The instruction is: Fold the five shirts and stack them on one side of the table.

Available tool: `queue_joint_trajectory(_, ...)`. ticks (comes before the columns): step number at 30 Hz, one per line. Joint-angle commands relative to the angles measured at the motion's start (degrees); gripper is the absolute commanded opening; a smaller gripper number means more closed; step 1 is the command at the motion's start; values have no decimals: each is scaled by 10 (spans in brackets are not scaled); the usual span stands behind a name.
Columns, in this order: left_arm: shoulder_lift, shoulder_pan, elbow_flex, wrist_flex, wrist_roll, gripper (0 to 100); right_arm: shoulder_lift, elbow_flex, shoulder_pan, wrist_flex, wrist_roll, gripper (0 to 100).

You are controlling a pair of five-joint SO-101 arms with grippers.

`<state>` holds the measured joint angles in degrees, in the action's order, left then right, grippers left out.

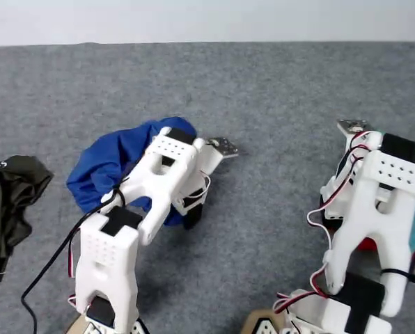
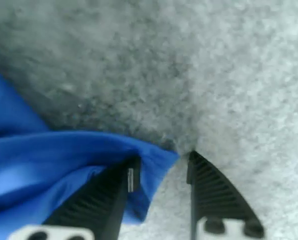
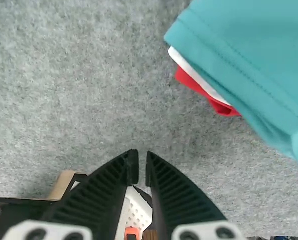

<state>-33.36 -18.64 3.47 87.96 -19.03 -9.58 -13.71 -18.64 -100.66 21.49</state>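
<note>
Shirt count: 5 total, 2 loose and 3 stacked.

Far left edge of the tabletop (image 1: 277, 90): 1 olive shirt (image 1: 9, 202), crumpled, unfolded, partly cut off by the frame.

Next over, left of centre: 1 blue shirt (image 1: 103, 170), bunched in a heap, unfolded, close beside the olive one. The left arm (image 1: 134, 223) sits over its right half.

Left gripper (image 2: 159, 175): closing, jaws about half open, low at the tabletop. One finger (image 2: 109, 195) lies on the blue fabric, the other (image 2: 211, 192) is on bare grey surface. A corner of the blue shirt pokes into the gap between them, not pinched.

Centre of the tabletop: bare grey carpet-like surface between the 2 arms.

Right arm (image 1: 374, 202) stands at the right side. Right gripper (image 3: 140, 167): clenched to a thin slit, nothing in it, hanging above the tabletop beside the stack, not touching it.

Right edge: 1 stack of 3 shirts. Teal shirt (image 3: 249, 65) on top, white shirt (image 3: 196, 77) showing as a thin strip under it, red shirt (image 3: 224, 107) at the bottom with a corner sticking out. Edges are roughly aligned.
</note>
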Motion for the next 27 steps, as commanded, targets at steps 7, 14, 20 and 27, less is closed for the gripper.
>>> queue_joint_trajectory(7,13,23,136,99,-4,4,-24,2,3,-22,-4,35)
queue_joint_trajectory(14,223,51,254,125,28,4,-24,2,3,-22,-4,35)
queue_joint_trajectory(20,347,52,355,124,28,5,-24,2,6,-22,-4,35)
queue_joint_trajectory(27,403,91,508,124,28,5,-24,4,8,-22,-3,35)
